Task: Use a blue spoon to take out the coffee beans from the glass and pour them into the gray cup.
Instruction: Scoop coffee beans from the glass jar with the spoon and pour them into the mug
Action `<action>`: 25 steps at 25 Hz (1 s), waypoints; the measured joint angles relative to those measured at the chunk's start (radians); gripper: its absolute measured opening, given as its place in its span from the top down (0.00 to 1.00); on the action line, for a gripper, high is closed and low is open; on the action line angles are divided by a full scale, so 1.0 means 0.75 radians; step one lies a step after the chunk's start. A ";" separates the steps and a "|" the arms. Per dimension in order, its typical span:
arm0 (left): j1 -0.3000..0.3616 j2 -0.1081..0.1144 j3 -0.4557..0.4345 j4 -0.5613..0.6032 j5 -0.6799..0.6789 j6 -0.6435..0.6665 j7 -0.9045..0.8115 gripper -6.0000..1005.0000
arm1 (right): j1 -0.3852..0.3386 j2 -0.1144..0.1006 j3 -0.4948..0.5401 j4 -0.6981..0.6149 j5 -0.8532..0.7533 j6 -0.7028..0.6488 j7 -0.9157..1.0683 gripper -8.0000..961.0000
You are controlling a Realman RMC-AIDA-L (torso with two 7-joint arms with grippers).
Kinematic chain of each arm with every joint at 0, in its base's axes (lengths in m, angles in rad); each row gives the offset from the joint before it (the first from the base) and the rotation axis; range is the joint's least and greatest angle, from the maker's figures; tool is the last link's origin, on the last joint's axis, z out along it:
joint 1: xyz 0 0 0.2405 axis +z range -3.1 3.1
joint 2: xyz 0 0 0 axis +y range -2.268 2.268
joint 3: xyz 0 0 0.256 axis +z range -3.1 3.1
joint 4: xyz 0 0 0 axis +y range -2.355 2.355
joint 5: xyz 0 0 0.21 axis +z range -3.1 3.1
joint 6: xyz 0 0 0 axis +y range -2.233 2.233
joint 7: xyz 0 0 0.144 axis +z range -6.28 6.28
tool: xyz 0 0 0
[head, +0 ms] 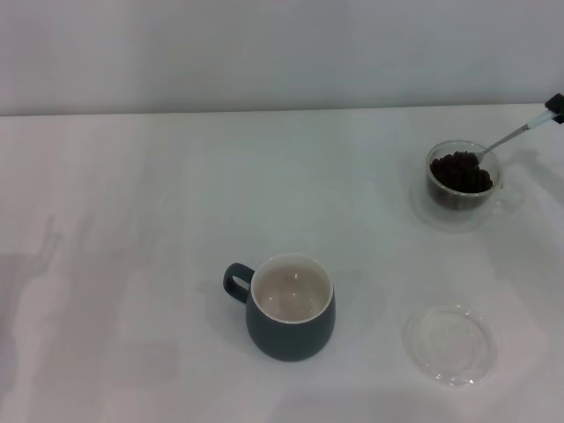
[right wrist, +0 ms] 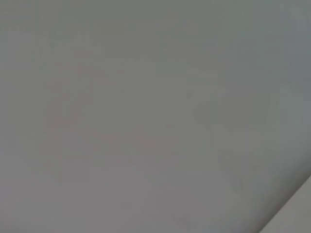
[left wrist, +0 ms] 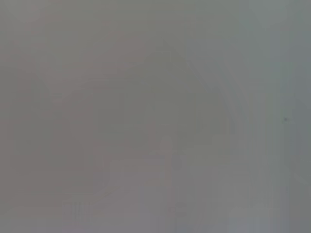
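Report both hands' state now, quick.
Left hand: not in any view.
Right hand: only a dark tip shows at the head view's edge, on the blue spoon dipped in the glass; it is gripping the spoon.

Right end effector (head: pixel 555 107) barely visible at far right edge; left arm unseen.

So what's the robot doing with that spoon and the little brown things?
The right gripper, at the table's far right edge, holds the blue spoon with its bowl dipped into the coffee beans inside the glass. The gray cup sits nearer the middle, with no beans visible in it yet. A clear dish lies beside it. The left gripper isn't in view.
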 joint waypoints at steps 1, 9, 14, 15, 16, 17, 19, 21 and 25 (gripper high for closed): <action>0.000 0.000 0.000 0.000 -0.001 -0.002 0.000 0.12 | -0.001 -0.002 0.001 0.004 0.010 -0.003 0.004 0.83; -0.001 0.000 0.000 0.000 -0.002 -0.005 0.003 0.12 | -0.005 -0.036 0.014 0.042 0.024 -0.080 0.057 0.83; -0.002 0.000 0.000 0.000 -0.002 -0.005 0.001 0.12 | 0.001 -0.043 0.008 0.056 0.022 -0.115 0.061 0.83; -0.002 0.000 0.000 0.000 -0.002 -0.005 0.000 0.12 | 0.001 -0.042 0.006 0.057 0.019 -0.120 0.063 0.83; -0.002 0.000 0.000 0.000 -0.002 -0.005 0.000 0.12 | 0.002 -0.039 0.003 0.057 0.016 -0.133 0.065 0.83; -0.002 0.000 0.000 0.000 -0.002 -0.006 0.000 0.12 | 0.002 -0.038 0.000 0.057 0.014 -0.143 0.066 0.83; -0.002 0.000 0.000 0.000 -0.002 -0.007 0.000 0.12 | 0.002 -0.030 -0.012 0.057 0.012 -0.173 0.067 0.83; -0.002 0.000 0.000 0.000 -0.002 -0.009 0.001 0.12 | 0.005 -0.017 -0.027 0.057 0.010 -0.201 0.067 0.82; 0.000 0.000 0.000 0.000 -0.002 -0.010 0.001 0.12 | 0.008 0.007 -0.072 0.046 0.010 -0.235 0.063 0.82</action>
